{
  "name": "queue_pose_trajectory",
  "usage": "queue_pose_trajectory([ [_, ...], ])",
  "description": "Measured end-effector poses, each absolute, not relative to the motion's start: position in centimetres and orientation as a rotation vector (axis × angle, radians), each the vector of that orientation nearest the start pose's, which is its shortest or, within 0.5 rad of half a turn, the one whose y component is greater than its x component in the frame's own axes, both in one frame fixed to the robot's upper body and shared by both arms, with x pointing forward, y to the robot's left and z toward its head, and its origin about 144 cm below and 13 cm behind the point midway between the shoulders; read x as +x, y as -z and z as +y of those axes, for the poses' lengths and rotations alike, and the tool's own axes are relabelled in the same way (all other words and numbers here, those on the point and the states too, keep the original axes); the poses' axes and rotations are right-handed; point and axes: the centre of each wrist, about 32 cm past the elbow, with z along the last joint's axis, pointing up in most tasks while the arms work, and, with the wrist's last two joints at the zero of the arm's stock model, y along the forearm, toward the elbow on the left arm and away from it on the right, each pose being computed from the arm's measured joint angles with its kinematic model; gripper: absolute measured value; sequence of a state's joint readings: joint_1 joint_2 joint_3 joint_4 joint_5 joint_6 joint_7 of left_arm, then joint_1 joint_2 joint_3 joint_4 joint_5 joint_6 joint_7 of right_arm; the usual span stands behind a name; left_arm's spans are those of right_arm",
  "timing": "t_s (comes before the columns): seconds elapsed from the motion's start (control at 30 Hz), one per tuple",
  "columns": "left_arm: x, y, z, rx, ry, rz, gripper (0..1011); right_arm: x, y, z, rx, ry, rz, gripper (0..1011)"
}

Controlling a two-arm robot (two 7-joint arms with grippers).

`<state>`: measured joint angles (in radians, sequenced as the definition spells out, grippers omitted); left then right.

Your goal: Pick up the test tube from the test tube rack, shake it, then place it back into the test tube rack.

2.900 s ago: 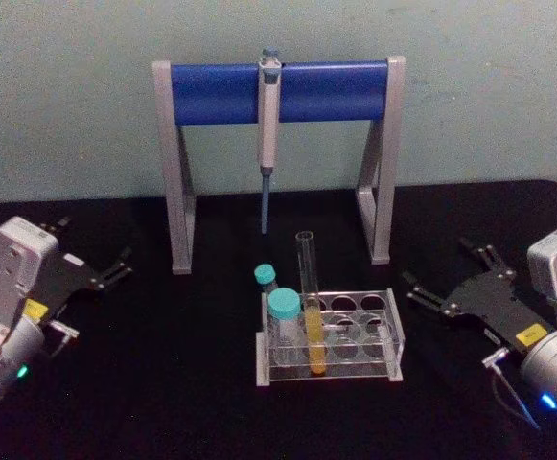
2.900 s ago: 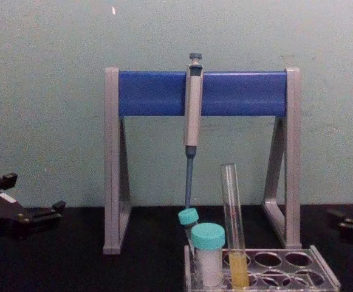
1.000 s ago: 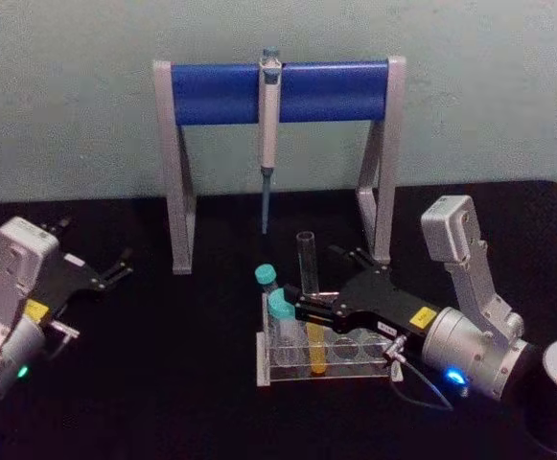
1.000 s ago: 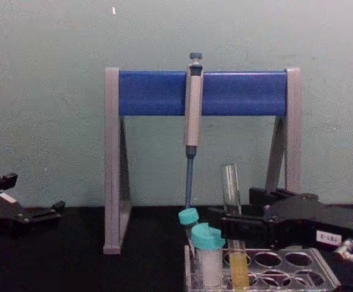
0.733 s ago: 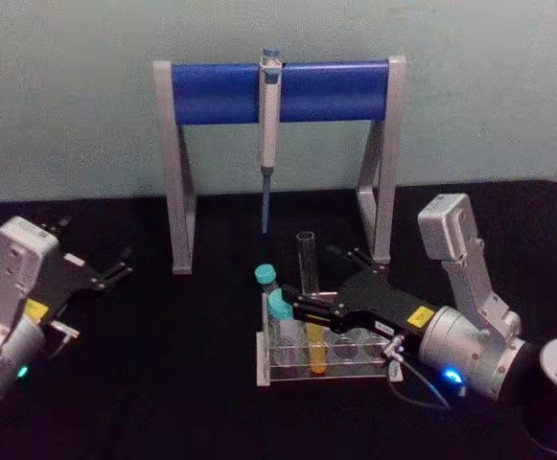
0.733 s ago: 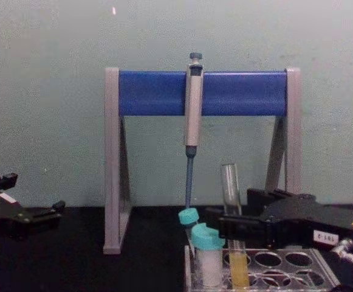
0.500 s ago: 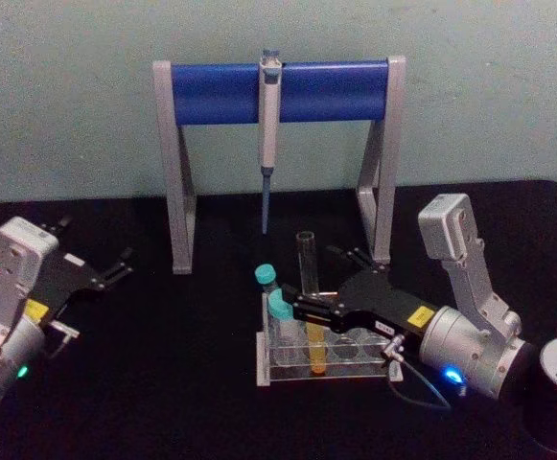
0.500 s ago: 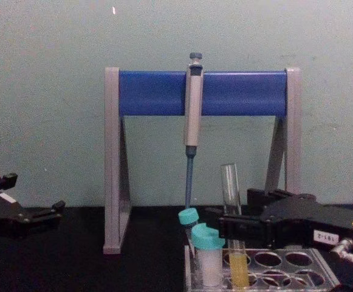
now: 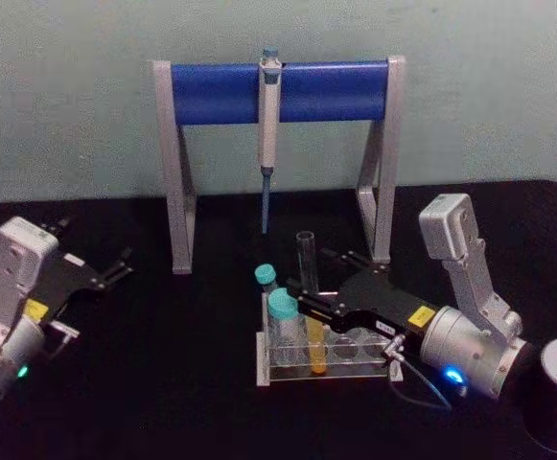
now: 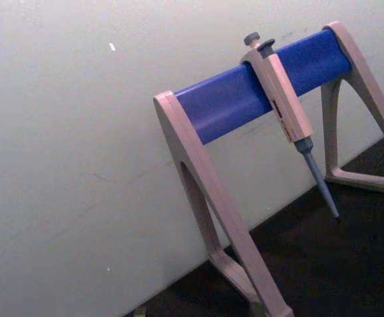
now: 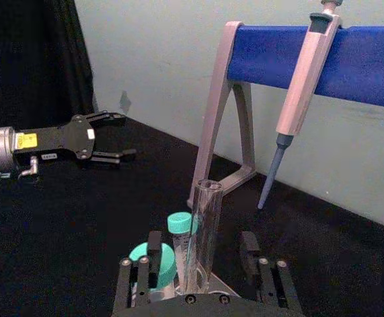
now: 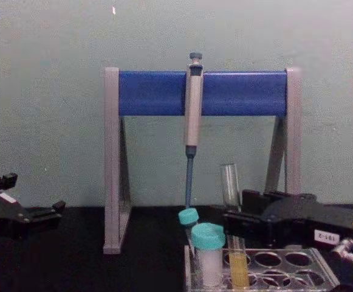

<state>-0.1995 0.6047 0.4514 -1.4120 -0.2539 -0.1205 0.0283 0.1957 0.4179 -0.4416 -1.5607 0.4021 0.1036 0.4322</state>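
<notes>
The test tube (image 9: 305, 251), tall clear glass with yellow liquid at its bottom, stands upright in the front row of the clear test tube rack (image 9: 355, 374). My right gripper (image 9: 314, 278) reaches in from the right at the tube's mid-height. It is open, with one finger on each side of the tube. In the right wrist view the tube (image 11: 203, 224) rises between the two fingers (image 11: 154, 254), with a gap on both sides. From the chest, the right gripper (image 12: 234, 222) hides the tube's middle. My left gripper (image 9: 115, 268) rests open at the far left.
Two teal-capped vials (image 9: 283, 307) stand in the rack just left of the tube. Behind the rack is the grey-and-blue pipette stand (image 9: 336, 91) with a pipette (image 9: 268, 115) hanging from it. Black tabletop lies open between the rack and the left gripper.
The right gripper came in from the right side to straddle the tube and has now shifted slightly. The front teal vial still stands in the rack. The left arm has not moved.
</notes>
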Motion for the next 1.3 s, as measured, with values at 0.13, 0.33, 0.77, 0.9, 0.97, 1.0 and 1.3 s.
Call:
queue_pose_trajectory([
  [0.13,48.86,-113.98,30.97,0.304,-1.248,-0.285,1001,48.70,-117.10,-22.17,-0.118,0.744,0.038,646],
  [0.33,48.86,-113.98,30.97,0.304,-1.248,-0.285,1001,48.69,-117.10,-22.17,-0.117,0.744,0.038,469],
  [0.77,48.86,-113.98,30.96,0.304,-1.248,-0.285,1001,48.69,-117.11,-22.17,-0.116,0.743,0.037,227],
  [0.9,48.86,-113.98,30.97,0.304,-1.248,-0.285,1001,48.69,-117.11,-22.16,-0.116,0.743,0.037,227],
  [0.97,48.86,-113.98,30.97,0.304,-1.248,-0.285,1001,48.69,-117.11,-22.16,-0.116,0.743,0.037,227],
  [1.0,48.86,-113.98,30.96,0.304,-1.248,-0.285,1001,48.69,-117.11,-22.17,-0.116,0.743,0.037,227],
  [1.3,48.86,-113.98,30.97,0.304,-1.248,-0.285,1001,48.67,-117.08,-22.23,-0.112,0.743,0.032,227],
])
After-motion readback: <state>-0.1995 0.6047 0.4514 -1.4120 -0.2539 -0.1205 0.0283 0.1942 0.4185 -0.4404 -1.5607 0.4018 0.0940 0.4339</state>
